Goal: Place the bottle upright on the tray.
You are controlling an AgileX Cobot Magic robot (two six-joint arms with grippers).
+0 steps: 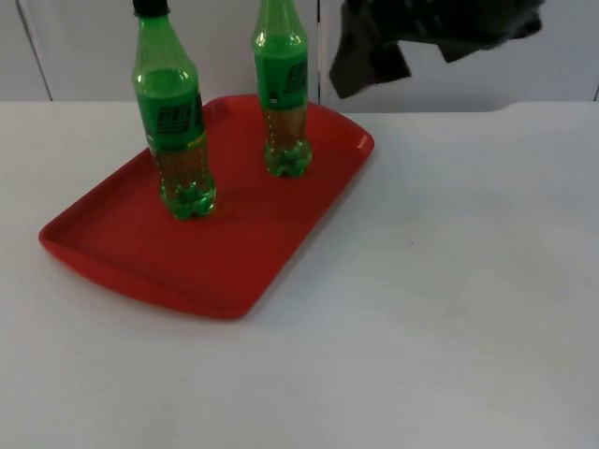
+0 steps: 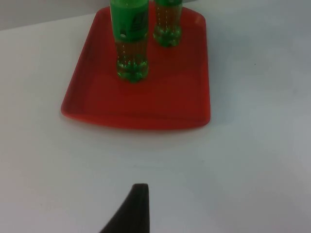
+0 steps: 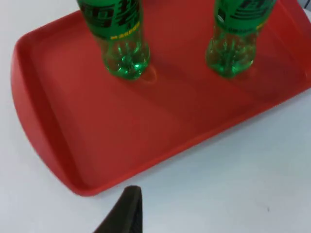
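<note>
Already both green bottles stand upright on the red tray (image 1: 122, 257), long axes vertical, so the placing looks done. Nearest the camera in the top view is the tray's front rim on the white table (image 1: 449, 327). Next comes the left-hand bottle (image 1: 175, 131), black-capped, near the tray's middle. Farther back the second bottle (image 1: 284, 94) stands toward the far corner, apart from the first. Beyond that, the right gripper (image 1: 370, 61) hangs raised above the table by the partition wall (image 1: 84, 47), up and to the right of the second bottle and clear of it; its jaws are apart. The left gripper looks from its wrist view across bare table at both bottles, holding nothing; the right arm seems nearer.
</note>
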